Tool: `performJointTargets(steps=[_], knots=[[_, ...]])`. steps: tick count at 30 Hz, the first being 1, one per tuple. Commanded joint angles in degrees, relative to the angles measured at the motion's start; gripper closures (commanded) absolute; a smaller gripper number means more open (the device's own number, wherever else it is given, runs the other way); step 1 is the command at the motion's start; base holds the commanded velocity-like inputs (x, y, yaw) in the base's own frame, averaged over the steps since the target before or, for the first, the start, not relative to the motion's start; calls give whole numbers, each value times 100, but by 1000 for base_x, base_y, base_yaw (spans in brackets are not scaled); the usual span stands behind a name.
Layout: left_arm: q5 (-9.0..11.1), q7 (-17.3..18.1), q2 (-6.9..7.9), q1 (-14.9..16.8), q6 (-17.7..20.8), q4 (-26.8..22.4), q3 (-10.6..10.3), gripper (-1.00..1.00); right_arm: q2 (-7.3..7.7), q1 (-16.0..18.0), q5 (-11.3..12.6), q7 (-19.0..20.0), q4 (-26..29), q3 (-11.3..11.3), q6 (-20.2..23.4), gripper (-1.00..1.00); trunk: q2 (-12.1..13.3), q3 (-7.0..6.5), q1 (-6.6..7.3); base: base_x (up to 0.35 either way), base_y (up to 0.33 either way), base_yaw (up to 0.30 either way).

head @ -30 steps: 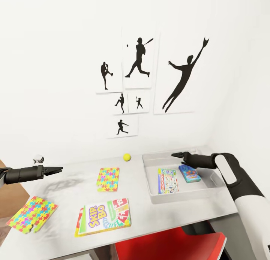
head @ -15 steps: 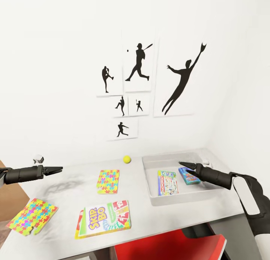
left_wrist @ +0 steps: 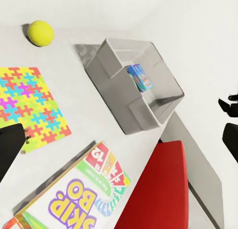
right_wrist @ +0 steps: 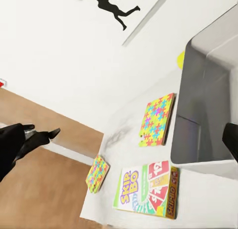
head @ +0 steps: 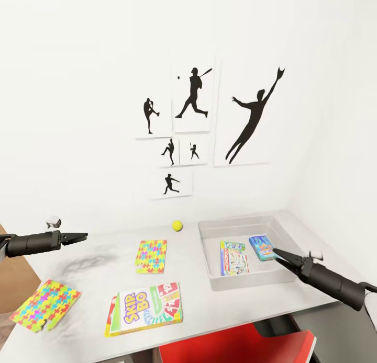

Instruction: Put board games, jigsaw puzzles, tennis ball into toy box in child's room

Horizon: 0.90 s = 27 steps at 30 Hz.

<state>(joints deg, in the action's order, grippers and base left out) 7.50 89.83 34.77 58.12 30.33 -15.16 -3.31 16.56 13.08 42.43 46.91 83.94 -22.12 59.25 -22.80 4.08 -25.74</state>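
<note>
the right gripper (head: 276, 251) is pulling back out of the toy box (head: 209, 269): a second ago it hung over the far rim, half a second ago it was above the small blue box (head: 262, 246), and now its tip sits at the near right edge of the bin with the arm drawn low toward the table's (head: 94, 258) front corner. its fingers are spread wide open and carry nothing. the blue box lies on the bin floor beside the green monopoly game (head: 233, 256), both flat and apart from the fingers, so two games seem delivered and the arm is freeing itself for another fetch. the left gripper (head: 82, 236) has not moved across these moments; it hovers over the left part of the table with its fingers wide open and empty. what is left on the tabletop: the skip-bo game (head: 145, 306) near the front edge, one jigsaw puzzle (head: 152, 256) between it and the wall, a second jigsaw puzzle (head: 45, 305) at the front left corner partly overhanging the edge, and the tennis ball (head: 177, 225) near the wall, just left of the bin. my reading is that the job is under halfway, with four toys to go, and the skip-bo game is the nearest large piece for either arm.
</note>
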Motion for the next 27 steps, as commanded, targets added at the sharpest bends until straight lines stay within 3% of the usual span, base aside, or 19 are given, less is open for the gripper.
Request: performJointTargets(steps=[1,9,14,19,27], knots=[[32,17,6,6,61,0,-36,-100,-5,-90,-22,106,40,-49,-52,-100,-12,4,-4,0,0,0],[32,17,12,6,61,3,-38,-100,-31,-952,-32,896,124,-179,-1093,-100,-12,-70,-4,0,0,0],[32,17,12,6,61,4,-38,-100,-43,-1323,-55,1289,106,-176,-1660,-100,-12,-116,-4,0,0,0],[32,17,13,6,61,5,-38,-100,-51,-1480,-60,1413,80,-172,-2011,-100,-12,-163,-4,0,0,0],[32,17,13,6,61,5,-38,-100,-63,-1548,-56,1466,64,-170,-2157,-100,-12,-237,-4,0,0,0]])
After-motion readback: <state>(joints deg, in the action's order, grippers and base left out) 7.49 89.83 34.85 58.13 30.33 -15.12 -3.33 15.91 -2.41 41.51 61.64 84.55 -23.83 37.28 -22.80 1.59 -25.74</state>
